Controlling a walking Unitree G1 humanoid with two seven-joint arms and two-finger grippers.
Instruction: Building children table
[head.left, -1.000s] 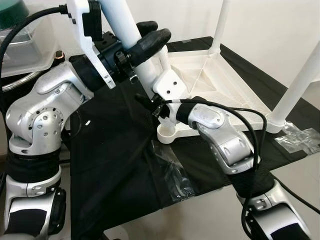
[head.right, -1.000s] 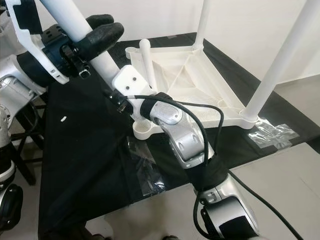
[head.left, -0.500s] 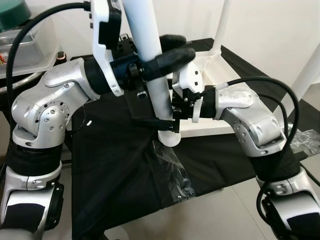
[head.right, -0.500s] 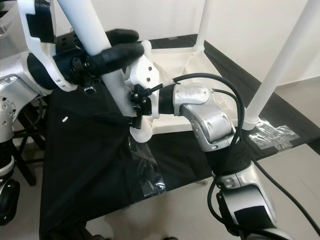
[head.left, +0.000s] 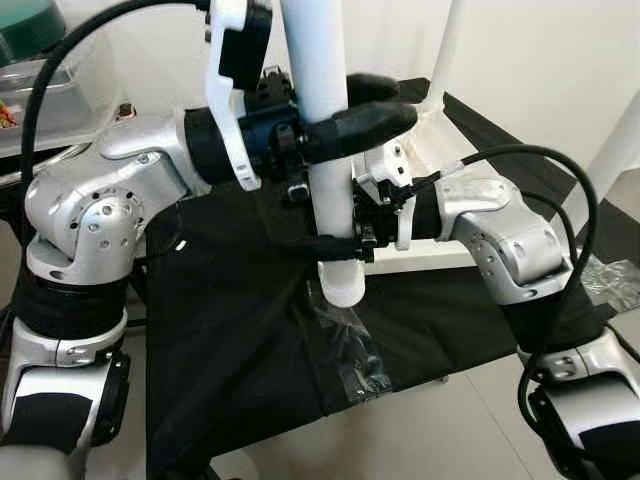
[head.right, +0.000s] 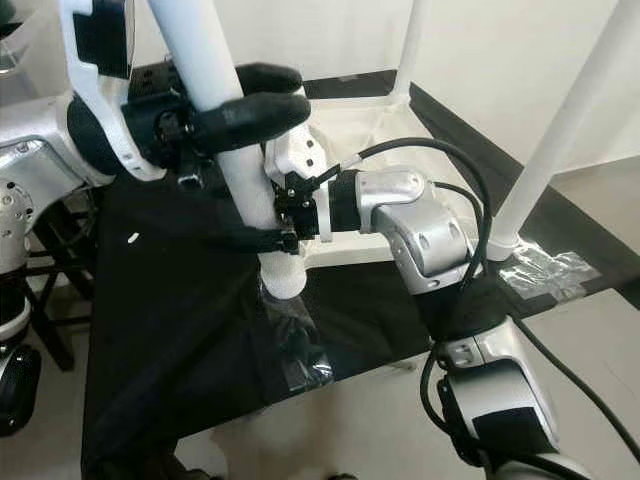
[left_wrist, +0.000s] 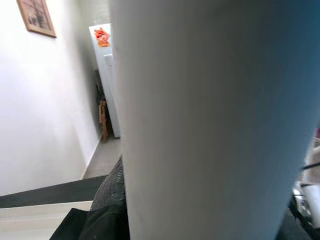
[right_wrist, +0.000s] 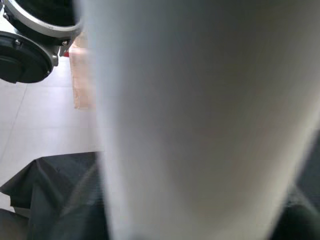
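Left eye view, left gripper jaws clenched on white leg, right gripper jaws grasping it lower, near tabletop corner.

I see the tabletop draped in black cloth. An upturned white children's table lies on it toward two o'clock, two legs pointing up. Clear tape runs along the cloth at six o'clock, and a crumpled clear patch lies at four o'clock.
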